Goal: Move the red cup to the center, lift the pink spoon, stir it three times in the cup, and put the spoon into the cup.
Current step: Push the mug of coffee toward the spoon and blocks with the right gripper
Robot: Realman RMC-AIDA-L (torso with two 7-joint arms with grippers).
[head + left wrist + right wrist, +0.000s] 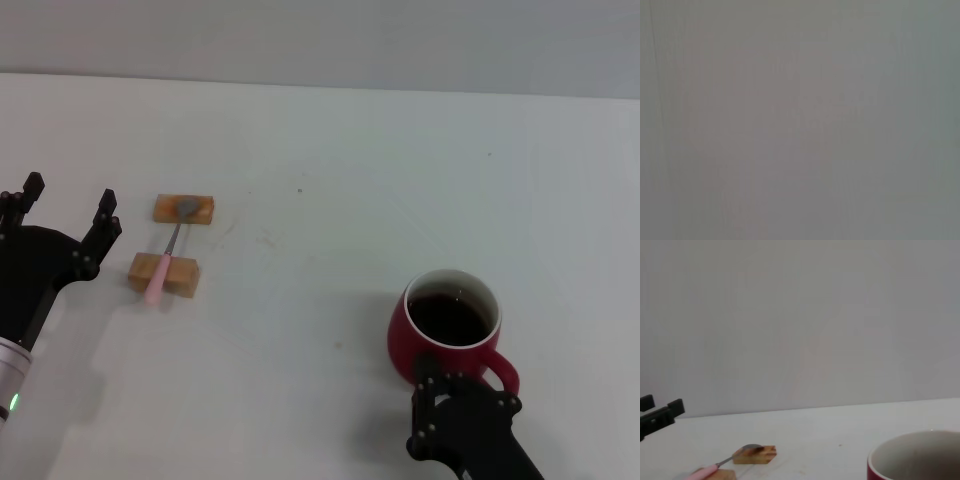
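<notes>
From my head camera I see the rounded dark-red ceramic cup (449, 327) with dark liquid inside standing on the white surface (330, 180) at about 4 o'clock of the scene, its loop handle turned to the lower right. The right pincer (462, 392) is at the cup's near side, at 6 o'clock of it, around the handle region; I cannot tell if its fingers press on the handle or stay apart.

The small spoon with pale pink handle and grey metal bowl (166, 258) lies across two tan wooden blocks (183, 209) at about 9 o'clock of the scene, well apart from the cup (the bowl rests on the farther block, the handle on the nearer one).

The left pincer (68, 208) is at 9 o'clock of the blocks, near them, its two fingers spread and holding nothing.

The right wrist camera shows the cup rim (916, 456), the spoon (720, 464) and the left pincer (660, 412).
</notes>
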